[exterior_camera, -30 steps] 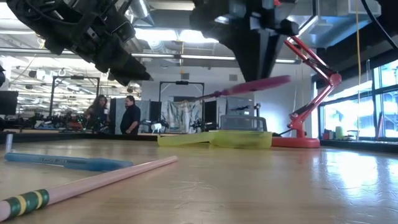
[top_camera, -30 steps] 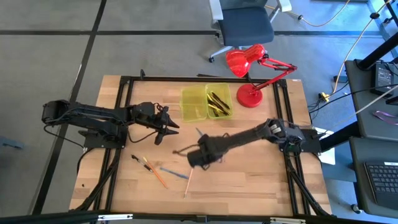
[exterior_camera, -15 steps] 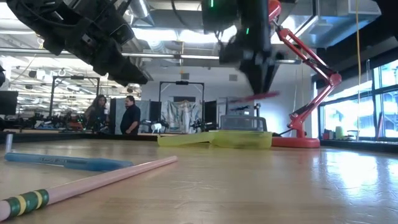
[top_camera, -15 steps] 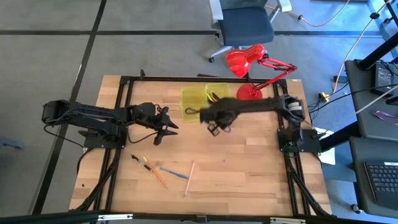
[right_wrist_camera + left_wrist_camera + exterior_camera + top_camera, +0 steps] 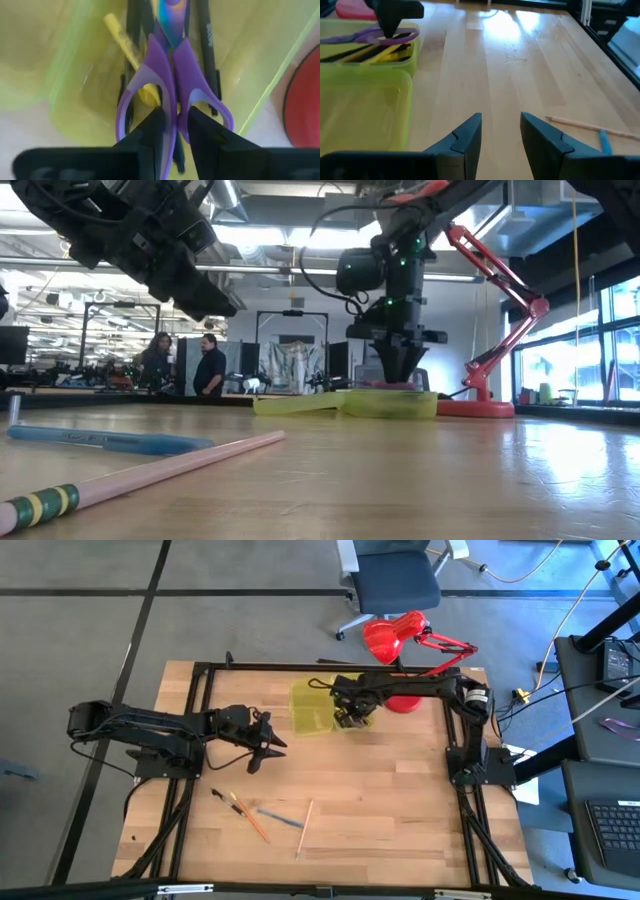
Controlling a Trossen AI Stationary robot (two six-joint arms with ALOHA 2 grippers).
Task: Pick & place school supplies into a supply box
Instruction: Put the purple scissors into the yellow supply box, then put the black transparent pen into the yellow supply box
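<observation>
Holding purple scissors (image 5: 172,85) with right pincer (image 5: 172,132) clamped on handles, over pens inside supply box (image 5: 312,710) half nearest red lamp (image 5: 400,650). Left pincer (image 5: 500,137) hovering apart above surface (image 5: 400,800), away from box.

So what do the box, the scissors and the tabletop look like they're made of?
Supply box: translucent yellow-green plastic, glossy; the contents show through its walls. Scissors: smooth purple plastic handles, with iridescent blades that are probably coated metal. Tabletop: light wood, visible grain and plank seams, with a satin sheen where the light reflects.
</observation>
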